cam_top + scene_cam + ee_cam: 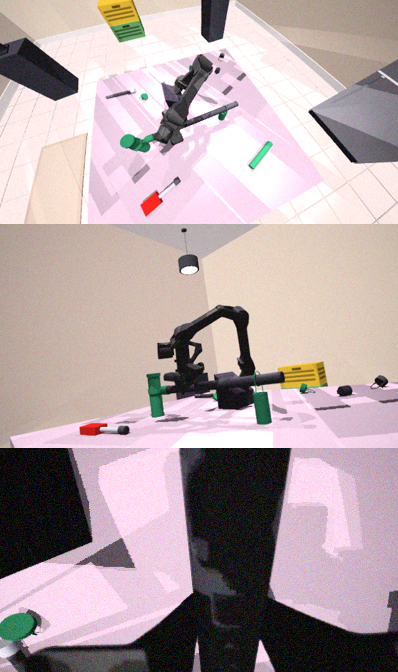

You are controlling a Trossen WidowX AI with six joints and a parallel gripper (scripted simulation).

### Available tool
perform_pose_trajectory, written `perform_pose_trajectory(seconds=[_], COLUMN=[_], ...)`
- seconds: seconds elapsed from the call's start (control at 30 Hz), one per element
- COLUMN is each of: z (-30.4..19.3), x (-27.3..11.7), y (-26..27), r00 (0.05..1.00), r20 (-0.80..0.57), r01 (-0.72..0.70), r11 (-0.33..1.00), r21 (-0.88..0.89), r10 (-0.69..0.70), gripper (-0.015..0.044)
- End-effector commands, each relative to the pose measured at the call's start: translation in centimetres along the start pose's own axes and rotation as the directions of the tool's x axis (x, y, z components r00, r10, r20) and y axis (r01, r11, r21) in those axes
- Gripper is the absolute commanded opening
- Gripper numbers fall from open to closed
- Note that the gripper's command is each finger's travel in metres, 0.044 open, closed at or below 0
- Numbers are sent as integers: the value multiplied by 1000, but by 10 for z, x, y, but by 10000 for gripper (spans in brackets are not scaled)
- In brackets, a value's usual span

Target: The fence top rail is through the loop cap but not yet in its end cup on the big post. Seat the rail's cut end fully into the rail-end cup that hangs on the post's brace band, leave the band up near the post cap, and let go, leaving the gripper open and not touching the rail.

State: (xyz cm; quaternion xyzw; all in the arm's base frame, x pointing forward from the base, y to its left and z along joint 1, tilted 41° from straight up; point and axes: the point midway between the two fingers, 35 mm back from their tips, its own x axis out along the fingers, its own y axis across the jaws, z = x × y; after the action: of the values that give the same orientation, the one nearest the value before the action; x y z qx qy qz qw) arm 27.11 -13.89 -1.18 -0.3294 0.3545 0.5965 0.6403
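My gripper (171, 131) (188, 387) (222, 597) is shut on the dark grey rail (208, 116) (239, 381) (235, 513), near its cut end. The rail runs almost level through the wire loop (257, 377) of the loop cap at the small green post (222, 116) (262, 409), its far end sticking out beyond. The cut end meets the mouth of the green rail-end cup (148, 138) (165, 389); how deep it sits inside cannot be told. The cup hangs from the band on the big green post (157, 406), in the post's upper half, below the post cap (127, 141) (153, 375). The post stands nearly upright.
A red-headed tool (152, 203) (93, 429) lies in front of the post. A green tube (260, 155) lies at the right. A hammer-like tool (119, 94) and a green cap (143, 96) (18, 627) lie by the arm's base. Small dark fittings (217, 70) (344, 391) lie at the back.
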Motion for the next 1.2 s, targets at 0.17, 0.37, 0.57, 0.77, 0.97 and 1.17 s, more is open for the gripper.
perform_pose_trajectory(seconds=[0.17,0.37,0.57,0.77,0.97,1.17], z=[-9,-11,-13,-15,-17,-19], x=[-4,-4,-4,-3,-3,-3], y=[0,0,0,0,0,0], r00=[1000,1000,1000,1000,1000,1000], r20=[-18,-18,-18,-18,-18,-18], r01=[9,9,9,9,9,9], r11=[1000,1000,1000,1000,1000,1000], r21=[2,2,2,2,2,2], r10=[-9,-9,-9,-9,-9,-9], gripper=[0,0,0,0,0,0])
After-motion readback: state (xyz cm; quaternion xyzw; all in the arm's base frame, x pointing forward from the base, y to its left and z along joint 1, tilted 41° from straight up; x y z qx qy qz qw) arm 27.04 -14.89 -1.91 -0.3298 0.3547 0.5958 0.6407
